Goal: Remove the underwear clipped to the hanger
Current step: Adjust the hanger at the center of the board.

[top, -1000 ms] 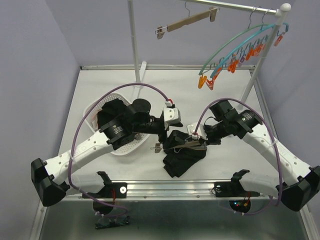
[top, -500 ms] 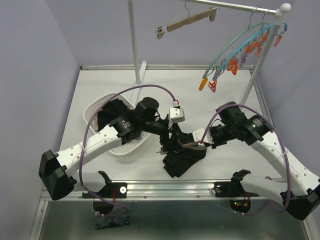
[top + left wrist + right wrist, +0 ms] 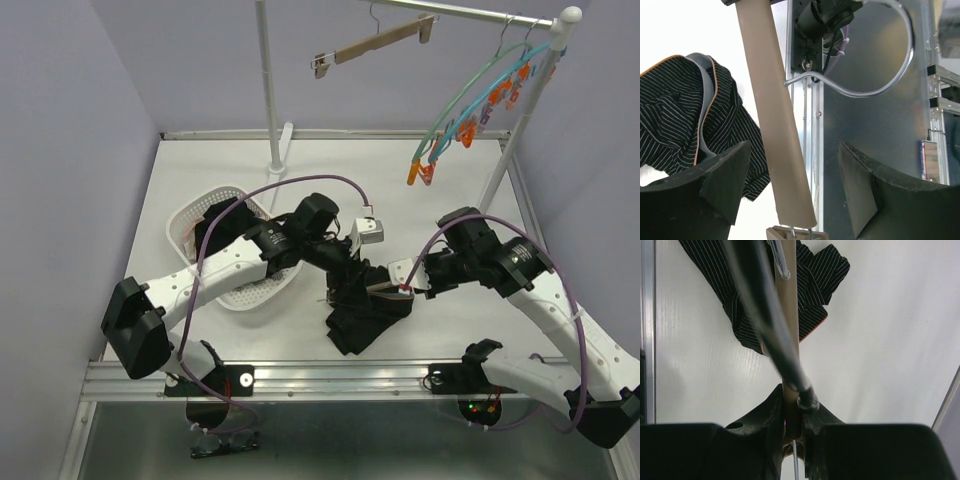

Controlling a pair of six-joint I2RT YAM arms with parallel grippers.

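A wooden clip hanger (image 3: pixel 372 290) is held above the table with black pinstriped underwear (image 3: pixel 362 318) bunched under and in front of it. My right gripper (image 3: pixel 404 283) is shut on the hanger's right end; in the right wrist view the bar (image 3: pixel 789 315) runs up from the closed jaws over the underwear (image 3: pixel 812 285). My left gripper (image 3: pixel 345 284) is open at the hanger's left part. In the left wrist view the bar (image 3: pixel 775 115) stands between the spread fingers (image 3: pixel 722 172), not pinched, with a wooden clip (image 3: pixel 797 233) at its end, the metal hook (image 3: pixel 867 90) beside it and the underwear (image 3: pixel 685 115) at left.
A white basket (image 3: pixel 196 213) holding dark cloth (image 3: pixel 228 222) sits at the left under my left arm. A rack at the back has a left pole (image 3: pixel 268 90), a right pole (image 3: pixel 518 125), a bare wooden hanger (image 3: pixel 375 42) and a teal hanger with orange clips (image 3: pixel 462 108).
My left arm has lowered its open gripper to the hanger. The right gripper kept its hold. The teal clip hanger on the rack has swung right.
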